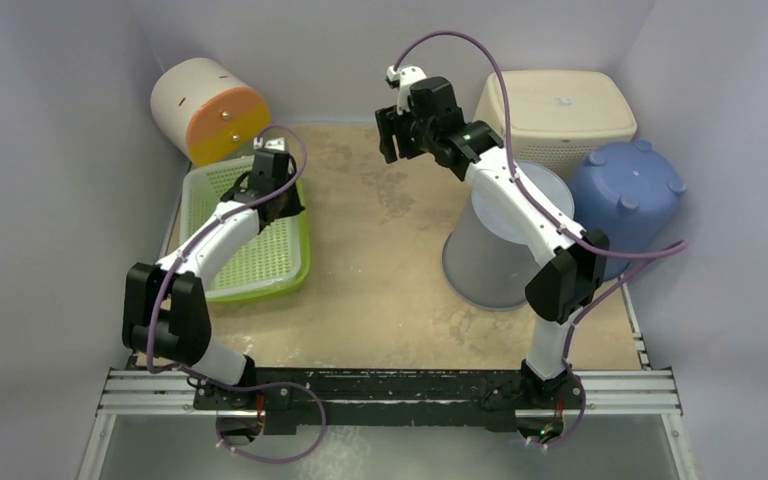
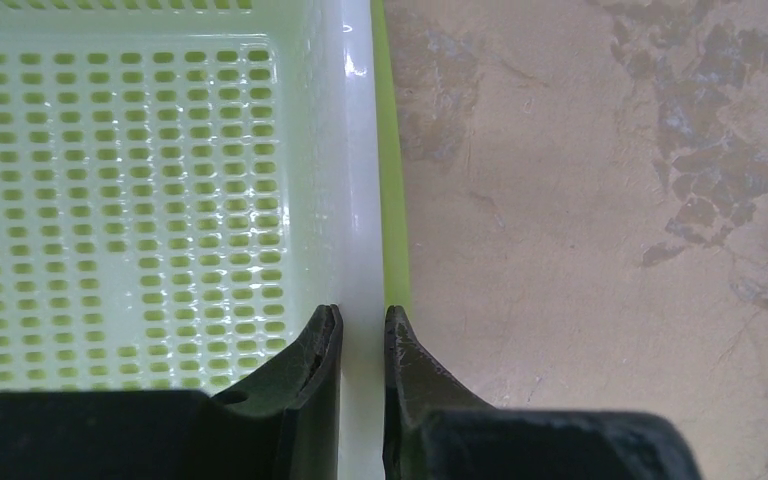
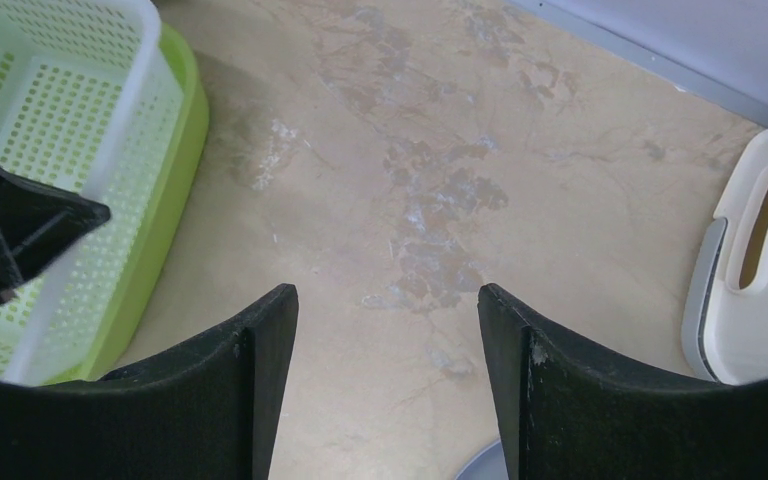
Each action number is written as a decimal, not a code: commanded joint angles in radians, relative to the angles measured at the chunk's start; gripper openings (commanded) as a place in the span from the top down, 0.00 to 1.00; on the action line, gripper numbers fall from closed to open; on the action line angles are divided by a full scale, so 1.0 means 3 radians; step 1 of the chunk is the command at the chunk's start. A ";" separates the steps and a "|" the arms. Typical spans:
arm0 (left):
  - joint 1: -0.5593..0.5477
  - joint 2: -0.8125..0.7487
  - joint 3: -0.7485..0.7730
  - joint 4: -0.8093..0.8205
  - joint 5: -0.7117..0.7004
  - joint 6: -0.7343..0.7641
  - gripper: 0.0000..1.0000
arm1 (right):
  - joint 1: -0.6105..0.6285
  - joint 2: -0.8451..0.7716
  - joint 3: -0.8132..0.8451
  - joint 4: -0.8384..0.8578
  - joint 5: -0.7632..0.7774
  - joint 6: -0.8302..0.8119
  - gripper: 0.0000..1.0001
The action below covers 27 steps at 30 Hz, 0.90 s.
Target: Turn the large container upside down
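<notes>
Left tool clamped across the right rim of the perforated basket, judged light, flexible and slick, best held at that rim; right tool apart, empty.

Orange-faced drum, cream hamper, blue tub

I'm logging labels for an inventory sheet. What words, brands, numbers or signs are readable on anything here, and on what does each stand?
No text can be read in any view.
On the cream bin: a small dark mark on its upturned base, too small to read.
On the white basket, orange-ended drum, blue tub and clear bucket: no lettering shows.
</notes>
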 commanded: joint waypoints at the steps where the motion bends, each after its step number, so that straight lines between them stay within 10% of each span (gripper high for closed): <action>1: 0.0024 -0.0295 0.0596 -0.0120 -0.0139 0.0200 1.00 | -0.0046 -0.0290 -0.0055 0.0032 0.0091 -0.0050 0.31; 16: 0.0027 -0.0337 0.2206 -0.0499 -0.0074 -0.0028 1.00 | -0.0208 -0.0548 -0.0251 0.0154 0.0307 -0.0070 0.30; 27: 0.0012 0.0194 0.2406 0.0386 0.0577 -0.0608 1.00 | -0.0365 -0.0783 -0.0418 0.0173 0.0650 -0.0087 0.28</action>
